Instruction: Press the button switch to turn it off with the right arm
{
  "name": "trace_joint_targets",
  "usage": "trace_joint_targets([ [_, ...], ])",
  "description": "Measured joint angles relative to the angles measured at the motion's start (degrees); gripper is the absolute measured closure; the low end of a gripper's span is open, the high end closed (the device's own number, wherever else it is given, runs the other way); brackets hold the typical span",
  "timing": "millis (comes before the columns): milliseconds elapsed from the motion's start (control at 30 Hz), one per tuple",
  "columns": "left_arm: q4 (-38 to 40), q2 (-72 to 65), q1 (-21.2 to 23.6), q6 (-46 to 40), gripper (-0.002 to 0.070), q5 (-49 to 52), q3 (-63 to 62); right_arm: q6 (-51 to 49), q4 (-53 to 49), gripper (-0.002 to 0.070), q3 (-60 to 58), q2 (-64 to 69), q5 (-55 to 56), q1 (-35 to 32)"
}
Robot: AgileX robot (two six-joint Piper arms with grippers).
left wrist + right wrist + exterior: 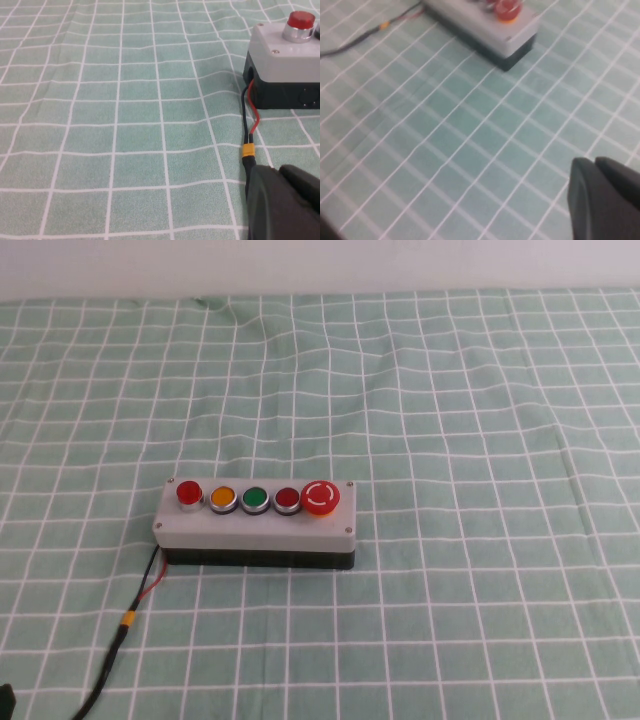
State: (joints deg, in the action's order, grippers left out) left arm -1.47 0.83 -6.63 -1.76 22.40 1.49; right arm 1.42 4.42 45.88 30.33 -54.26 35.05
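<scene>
Handling: the button switch looks like a stiff spring-loaded cap, likely needing a short firm push straight down on its crown; nothing to grasp, only to press.
Contact point: the flat top of the red cap, centred, so the tip does not slide onto the silver collar or the neighbouring orange button.
Box behaviour: the control box seems rigid and fairly heavy on its black base, but it sits on loose cloth and might shift under an off-centre push.
Look: small, bright red, raised and round, on a silver ring, at the box's left end in the high view.
Row: then orange, green button, darker flat red button, and a big mushroom button with white arrows.
Place: the box lies on the table, on green checked cloth, near the centre; a cable leaves its left end.
Left pincer: near the cable just beside the box; closed.
Right pincer: well apart from the box, on its mushroom-button side; closed.
</scene>
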Motion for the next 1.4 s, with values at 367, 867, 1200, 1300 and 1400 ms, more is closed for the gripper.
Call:
trace_joint_targets([
  [367,0.0,0.0,0.0,0.0,0.0678,0.0,0.0,0.03,-2.3,0.0692,-25.67,-23.73,30.4,-22.8],
  [867,0.0,0.0,0.0,0.0,0.0678,0.0,0.0,0.12,1.2,0.0692,-47.27,-30.86,38.37,-32.01],
  [1200,0.0,0.0,0.0,0.0,0.0678,0.0,0.0,0.12,4.32,0.0692,-47.27,-31.0,35.01,-32.01],
  [1300,0.0,0.0,0.0,0.0,0.0678,0.0,0.0,0.12,4.32,0.0692,-47.27,-31.14,35.01,-32.01],
  [1400,0.0,0.0,0.0,0.0,0.0678,0.0,0.0,0.12,4.32,0.0692,-47.27,-31.14,35.01,-32.01],
])
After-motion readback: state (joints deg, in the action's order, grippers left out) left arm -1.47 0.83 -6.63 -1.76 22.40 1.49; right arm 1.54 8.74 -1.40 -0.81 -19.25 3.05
